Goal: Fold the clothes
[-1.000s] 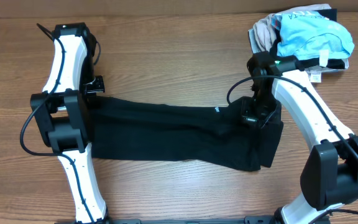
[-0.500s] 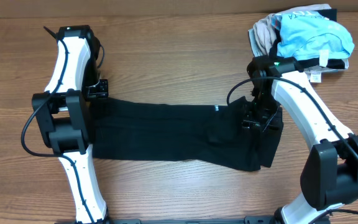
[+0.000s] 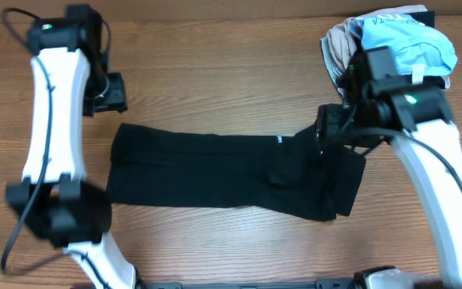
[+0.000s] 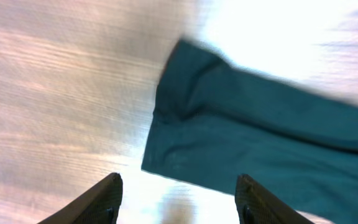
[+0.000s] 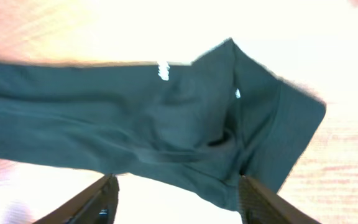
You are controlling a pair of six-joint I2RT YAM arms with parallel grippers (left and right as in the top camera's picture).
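**Overhead:** We see the clothes [image 3: 231,172], one black garment, laid in a long band across the table [image 3: 215,80], the right end doubled into a thicker fold. The left fingers [image 3: 112,92] hang just beyond the clothes' far left corner. The right fingers [image 3: 331,135] hang over the clothes' far right end. Both appear clear of the cloth, which we judge leaves it lying flat for the next fold. A pile [image 3: 395,44] of pale garments sits beyond the clothes' right end; its lettering is too small to read. So is a white tag [image 3: 280,141] on the clothes' far edge.

**Left wrist:** The left fingers [image 4: 107,196] stand apart and empty above the clothes' [image 4: 241,143] left end.

**Right wrist:** The right fingers [image 5: 104,196] stand apart, holding nothing, above the clothes' [image 5: 135,118] folded end. A white logo [image 5: 162,70] is too blurred to read.
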